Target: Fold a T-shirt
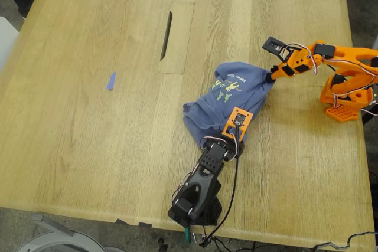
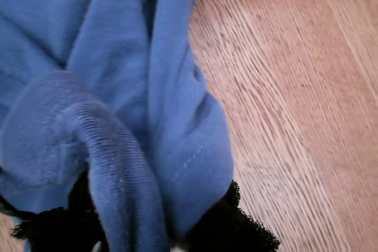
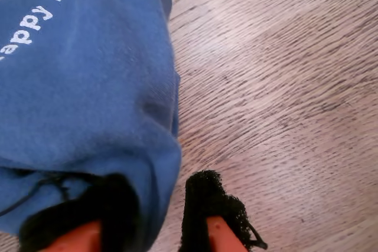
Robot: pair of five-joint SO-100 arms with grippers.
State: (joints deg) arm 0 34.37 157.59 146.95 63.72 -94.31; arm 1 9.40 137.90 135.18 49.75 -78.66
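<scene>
The T-shirt [image 1: 227, 101] lies bunched in a heap on the worktop [image 1: 88, 146], right of centre in the exterior view, its green-yellow print and white lettering facing up near the top of the bundle. In the second wrist view the white-looking letters curve across the blue cloth [image 3: 77, 75].

One arm has hold of it. The orange arm reaching in from the exterior view's right is at the upper right corner of the heap; the black arm with an orange head, rising from the lower edge of that view, meets the heap's lower edge. The wrist views do not let me say which arm is which.

My first gripper [image 2: 142, 234] has its jaws closed over a thick twisted fold of the blue fabric, dark padding showing on both sides of it. My second gripper [image 3: 153, 222] has cloth draped between its jaws, one black pad [image 3: 209, 205] standing bare beside the fabric; the jaws look open at the hem.

A small blue strip [image 1: 110, 81] lies well apart in the left half of the exterior view, and a long slot [image 1: 166, 35] is cut in the wood above centre.
</scene>
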